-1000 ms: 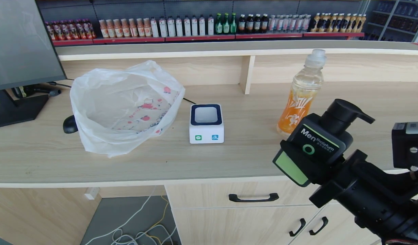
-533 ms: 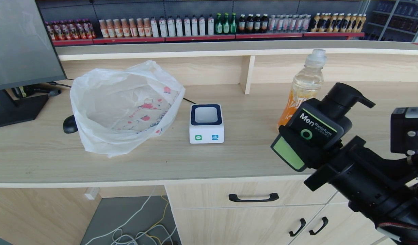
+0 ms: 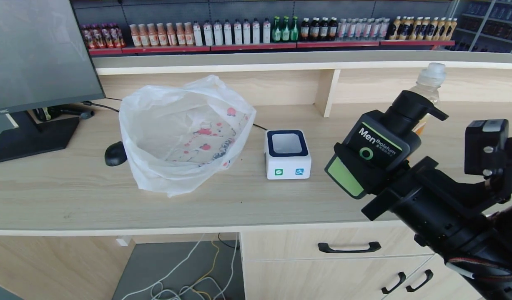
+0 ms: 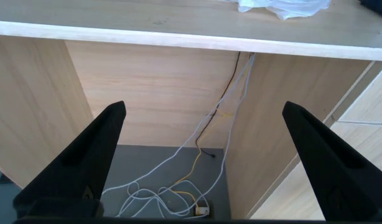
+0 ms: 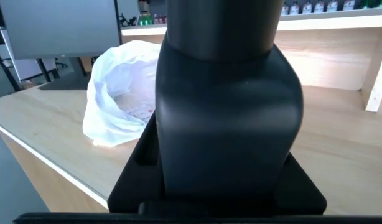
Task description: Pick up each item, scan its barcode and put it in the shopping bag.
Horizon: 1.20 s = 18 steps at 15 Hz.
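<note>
The right pincer [image 3: 390, 191] clenches the black pump bottle [image 3: 379, 146] above the surface [image 3: 72, 196]; the scanner [image 3: 287, 155] sits lower, to the pincer's left. Scanning seems in hand: next, the bottle likely must go over it.

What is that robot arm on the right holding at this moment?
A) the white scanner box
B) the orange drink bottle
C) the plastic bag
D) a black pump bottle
D: the right gripper is shut on the black pump bottle, held in the air to the right of the scanner.
</note>
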Tool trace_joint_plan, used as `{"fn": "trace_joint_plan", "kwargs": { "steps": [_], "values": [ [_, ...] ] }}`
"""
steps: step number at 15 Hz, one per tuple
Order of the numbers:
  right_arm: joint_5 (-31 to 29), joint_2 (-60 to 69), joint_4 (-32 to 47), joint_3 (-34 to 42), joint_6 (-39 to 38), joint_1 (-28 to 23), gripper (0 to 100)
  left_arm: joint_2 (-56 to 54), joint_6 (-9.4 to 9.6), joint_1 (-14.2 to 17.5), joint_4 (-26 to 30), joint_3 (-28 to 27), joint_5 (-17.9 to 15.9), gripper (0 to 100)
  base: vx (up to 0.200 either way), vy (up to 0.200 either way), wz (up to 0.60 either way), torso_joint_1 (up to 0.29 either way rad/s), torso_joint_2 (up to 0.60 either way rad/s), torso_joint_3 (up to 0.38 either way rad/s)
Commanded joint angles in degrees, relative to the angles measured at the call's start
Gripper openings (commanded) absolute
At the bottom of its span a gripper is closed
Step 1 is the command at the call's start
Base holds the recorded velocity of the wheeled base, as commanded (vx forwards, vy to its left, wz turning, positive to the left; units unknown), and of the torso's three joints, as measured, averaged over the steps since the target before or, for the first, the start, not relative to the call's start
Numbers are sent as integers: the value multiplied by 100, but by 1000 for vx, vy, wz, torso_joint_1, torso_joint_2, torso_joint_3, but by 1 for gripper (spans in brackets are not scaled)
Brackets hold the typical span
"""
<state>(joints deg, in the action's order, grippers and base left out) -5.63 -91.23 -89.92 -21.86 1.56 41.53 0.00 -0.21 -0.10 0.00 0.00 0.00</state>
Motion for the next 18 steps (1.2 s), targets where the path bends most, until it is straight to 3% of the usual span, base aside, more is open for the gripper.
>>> {"fn": "trace_joint_plan", "kwargs": {
  "steps": [1, 9, 12, 14, 18],
  "values": [
    [1, -123, -8, -73, -7, 4, 0, 0, 12, 1, 0, 0, 0, 100, 0, 200, 0, 2, 2, 7],
    [18, -474, -8, -592, -77, -5, 0, 0, 21, 1, 0, 0, 0, 100, 0, 25, 0, 0, 1, 1],
    [256, -501, -8, -715, -727, 30, 0, 0, 21, 10, 0, 0, 0, 100, 0, 0, 0, 0, 0, 0],
    [634, -694, 53, -1312, -1026, 21, 0, 0, 21, 1, 0, 0, 0, 100, 0, 0, 0, 0, 0, 0],
    [590, -1169, 686, -2842, -1984, -163, 0, 0, 21, 1, 0, 0, 0, 100, 0, 0, 0, 0, 0, 0]
  ]
}}
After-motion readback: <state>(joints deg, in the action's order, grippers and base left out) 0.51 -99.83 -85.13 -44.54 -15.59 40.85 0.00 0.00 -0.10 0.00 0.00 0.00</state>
